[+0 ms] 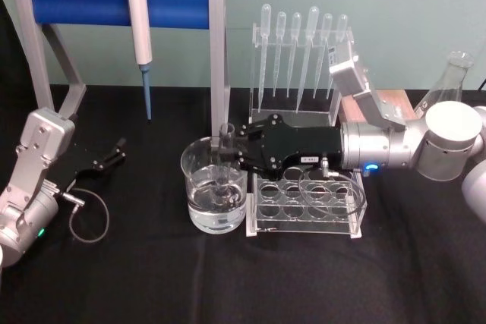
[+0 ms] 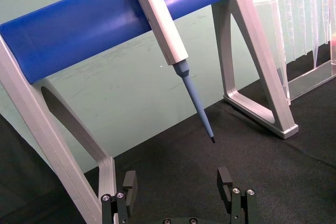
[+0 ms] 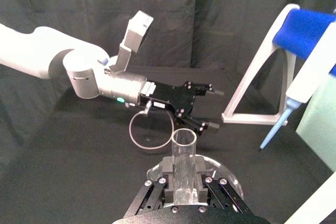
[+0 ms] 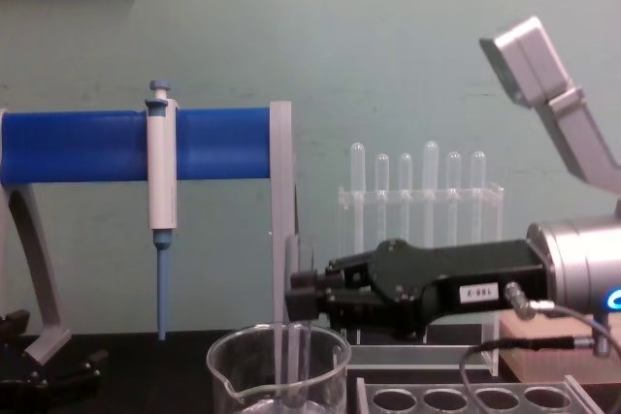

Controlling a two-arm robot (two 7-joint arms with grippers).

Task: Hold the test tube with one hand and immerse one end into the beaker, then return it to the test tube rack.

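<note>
The right tool (image 1: pixel 231 151) grips the tube (image 1: pixel 225 133) upright, its lower end in the beaker (image 1: pixel 194 187). The left tool (image 1: pixel 108 155) sits wide open at the beaker's nine o'clock.

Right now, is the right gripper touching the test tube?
Touching. The right wrist view shows fingers of the right gripper clamping the test tube from both sides.
</note>
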